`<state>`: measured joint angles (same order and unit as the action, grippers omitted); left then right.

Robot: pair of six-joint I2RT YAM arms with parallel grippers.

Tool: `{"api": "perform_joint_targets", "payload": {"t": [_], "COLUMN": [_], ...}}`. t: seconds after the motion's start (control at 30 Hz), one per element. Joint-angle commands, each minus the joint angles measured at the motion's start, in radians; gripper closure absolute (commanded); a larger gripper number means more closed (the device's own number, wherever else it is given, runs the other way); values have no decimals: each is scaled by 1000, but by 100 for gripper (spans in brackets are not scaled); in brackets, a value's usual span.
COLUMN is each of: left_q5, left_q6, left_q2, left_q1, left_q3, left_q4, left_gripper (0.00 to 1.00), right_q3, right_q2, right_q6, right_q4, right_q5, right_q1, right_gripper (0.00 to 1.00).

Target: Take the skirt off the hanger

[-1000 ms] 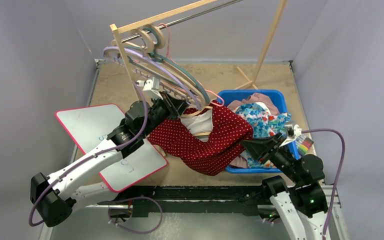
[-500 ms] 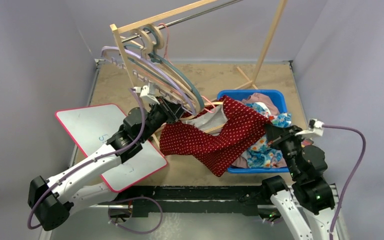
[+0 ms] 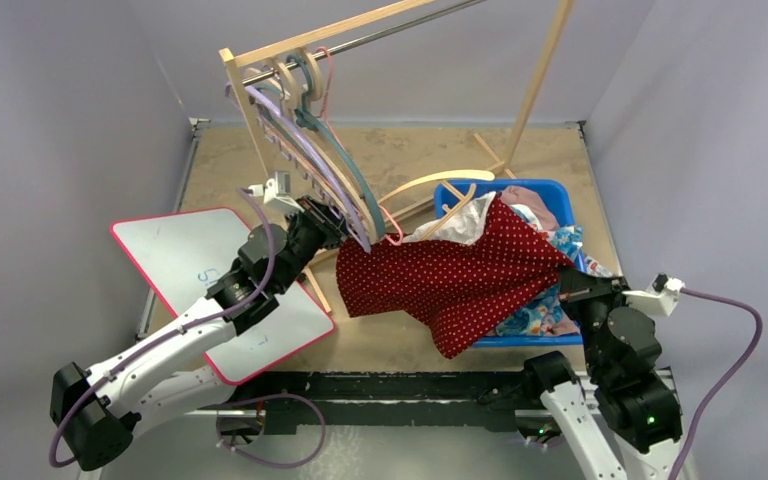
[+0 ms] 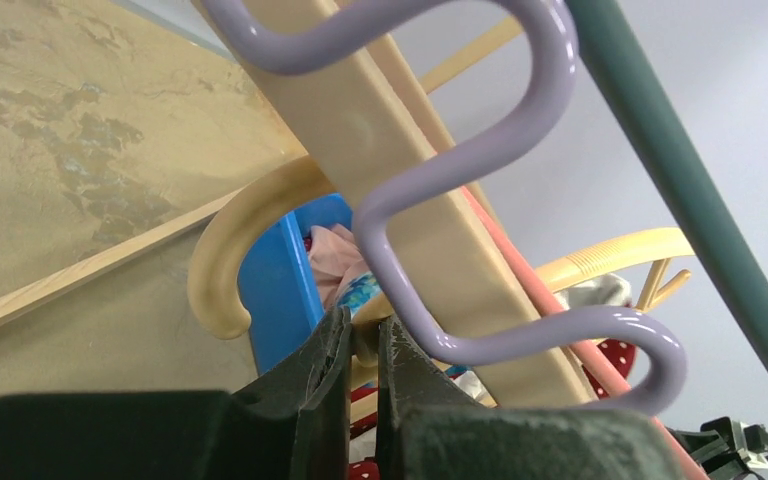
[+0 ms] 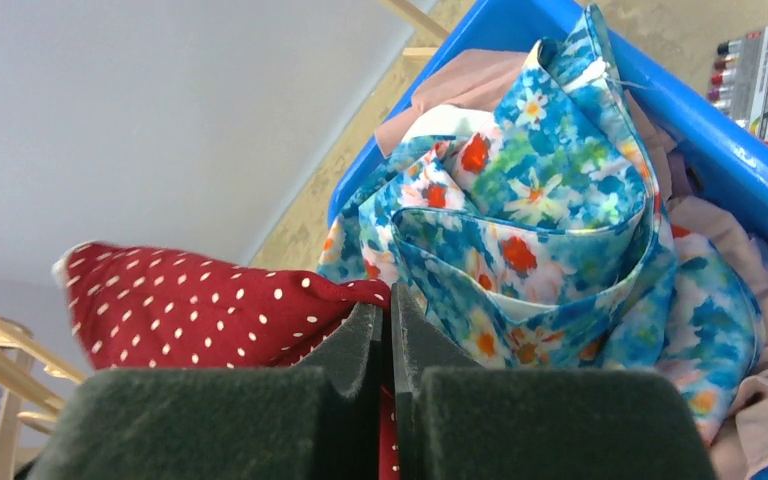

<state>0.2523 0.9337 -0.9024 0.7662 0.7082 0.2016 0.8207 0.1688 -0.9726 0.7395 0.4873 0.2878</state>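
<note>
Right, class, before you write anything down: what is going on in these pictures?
Two robot arms have a skirt and its hanger between them. The left gripper is shut on the pale wooden hanger beside the clothes rack. The right gripper is shut on the edge of the red polka-dot skirt, over the blue bin of clothes. The skirt is stretched between them, its white-lined waist up by the hanger, so it does not look fully off yet.
</note>
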Motion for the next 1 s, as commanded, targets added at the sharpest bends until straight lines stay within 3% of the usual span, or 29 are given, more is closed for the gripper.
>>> {"api": "perform_joint_targets", "payload": {"t": [0.0, 0.1, 0.23, 0.37, 0.57, 0.67, 0.97], "left_q5": [68, 55, -80, -219, -288, -318, -354], "left_q6": [-46, -28, 75, 141, 198, 231, 246], "left_q2": [5, -1, -39, -103, -131, -126, -69], "left_q1": [-14, -16, -32, -32, -34, -33, -31], "left_q3": [7, 7, -3, 10, -1, -17, -30], "left_q4": [24, 52, 192, 370, 496, 564, 649], "left_gripper": [100, 100, 100, 100, 100, 100, 100], "right_q3": [15, -3, -86, -158, -227, -226, -149], "right_q2": [-41, -65, -22, 112, 373, 465, 500], "right_q6": [-117, 2, 324, 400, 396, 385, 378], "right_q4": [-2, -102, -417, -592, -827, -908, -919], "right_q5": [152, 112, -323, -642, -1005, -1056, -867], "right_q1": [-10, -11, -10, -10, -11, -11, -10], "right_gripper": [100, 100, 100, 100, 100, 100, 100]}}
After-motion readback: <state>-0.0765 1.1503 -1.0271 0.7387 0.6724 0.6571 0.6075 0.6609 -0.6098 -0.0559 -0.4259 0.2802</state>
